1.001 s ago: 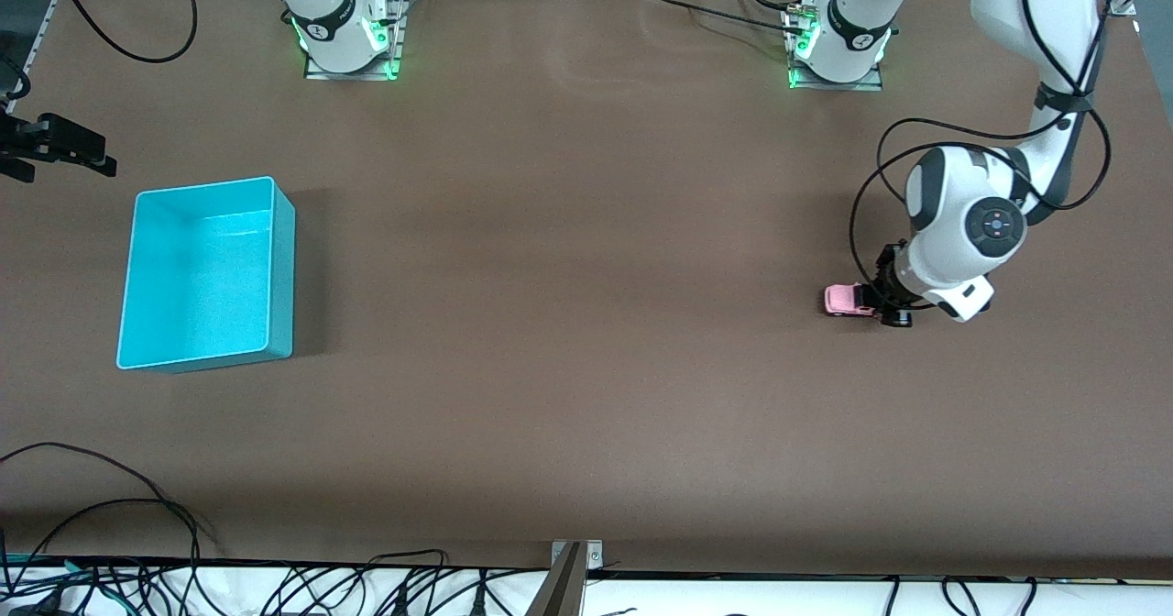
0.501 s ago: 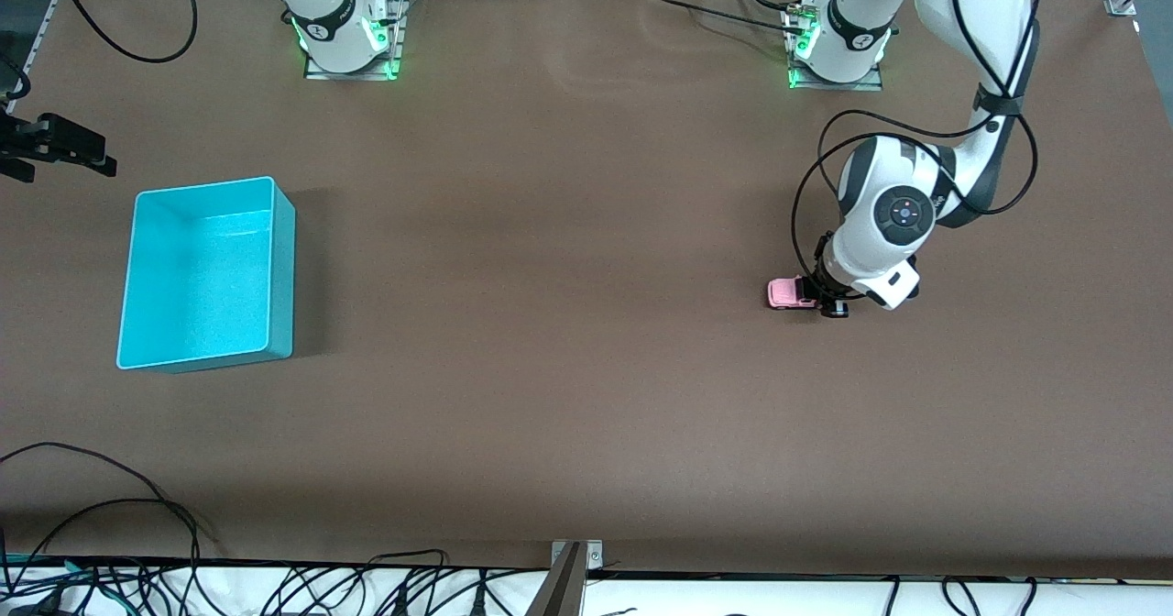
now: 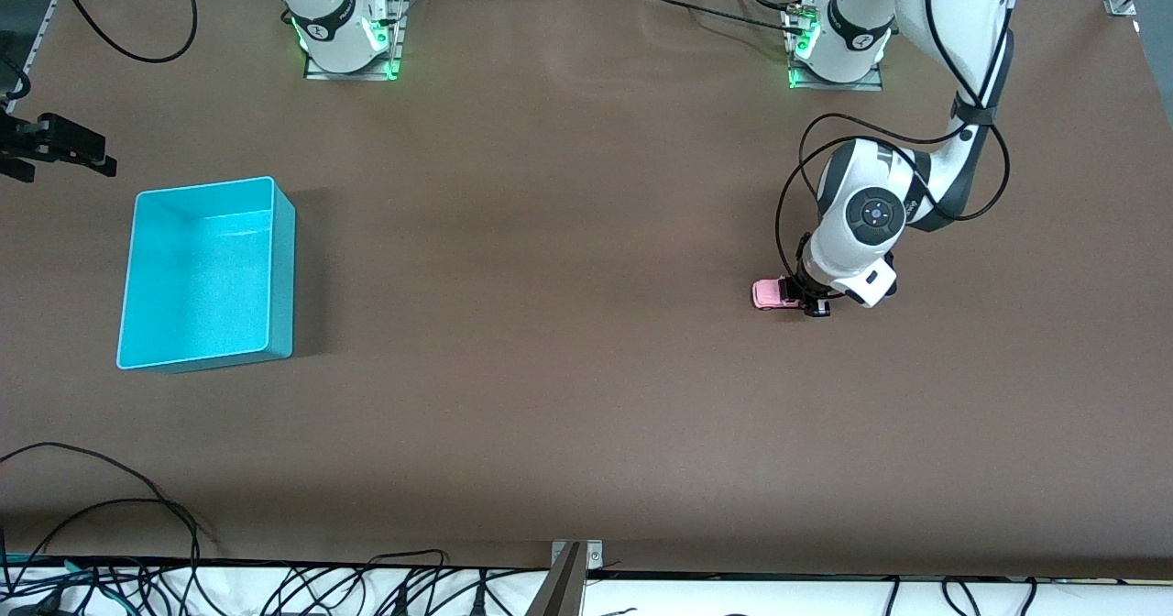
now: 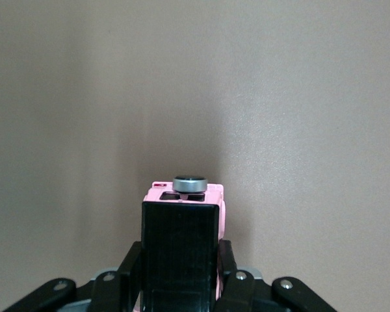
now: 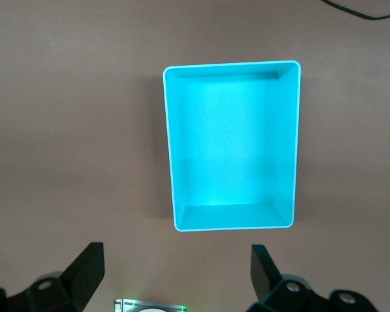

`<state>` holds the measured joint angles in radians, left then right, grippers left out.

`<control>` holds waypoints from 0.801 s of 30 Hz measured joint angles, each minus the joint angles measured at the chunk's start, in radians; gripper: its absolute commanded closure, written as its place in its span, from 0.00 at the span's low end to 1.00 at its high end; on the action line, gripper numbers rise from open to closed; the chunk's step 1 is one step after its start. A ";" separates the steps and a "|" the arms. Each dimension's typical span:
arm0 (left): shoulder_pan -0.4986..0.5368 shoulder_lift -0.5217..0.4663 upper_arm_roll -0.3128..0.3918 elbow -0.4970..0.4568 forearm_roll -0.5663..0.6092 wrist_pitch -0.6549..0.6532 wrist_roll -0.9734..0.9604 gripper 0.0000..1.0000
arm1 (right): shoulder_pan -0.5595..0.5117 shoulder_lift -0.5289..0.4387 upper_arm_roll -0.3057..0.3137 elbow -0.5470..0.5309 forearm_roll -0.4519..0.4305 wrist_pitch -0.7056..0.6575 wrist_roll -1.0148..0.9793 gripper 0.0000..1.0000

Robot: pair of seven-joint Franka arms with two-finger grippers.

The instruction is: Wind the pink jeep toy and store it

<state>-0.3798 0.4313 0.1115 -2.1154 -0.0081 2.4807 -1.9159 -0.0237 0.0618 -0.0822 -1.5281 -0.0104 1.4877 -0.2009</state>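
The left gripper (image 3: 810,302) had its fingers closed on the tiny boxy pink jeep toy (image 3: 771,294), low on the brown worktop (image 3: 568,231) toward the left arm's end. The right gripper (image 5: 175,273) waited, fingers spread, above the empty turquoise plastic box (image 3: 279,258). Storing remained undone

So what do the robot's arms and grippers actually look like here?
The left arm is glossy white with dark grey joint bands, a round dark cap on its wrist and black cables looping around it. Both bases glow green and carry a red button. The left gripper is black, and the right gripper has wedge-shaped black fingers.
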 measured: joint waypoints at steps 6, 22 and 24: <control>0.001 0.000 0.001 0.000 0.000 0.000 0.000 0.78 | 0.000 0.000 0.000 0.000 0.000 0.000 0.000 0.00; 0.113 -0.004 0.005 -0.007 0.000 -0.013 0.143 0.78 | 0.000 0.000 0.000 0.000 0.000 0.000 0.000 0.00; 0.139 -0.004 0.006 -0.007 0.000 -0.014 0.172 0.78 | 0.000 0.000 0.000 0.000 0.000 0.000 0.000 0.00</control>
<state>-0.2409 0.4273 0.1170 -2.1228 -0.0081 2.4671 -1.7442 -0.0237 0.0618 -0.0822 -1.5281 -0.0104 1.4875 -0.2009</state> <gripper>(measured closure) 0.507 0.000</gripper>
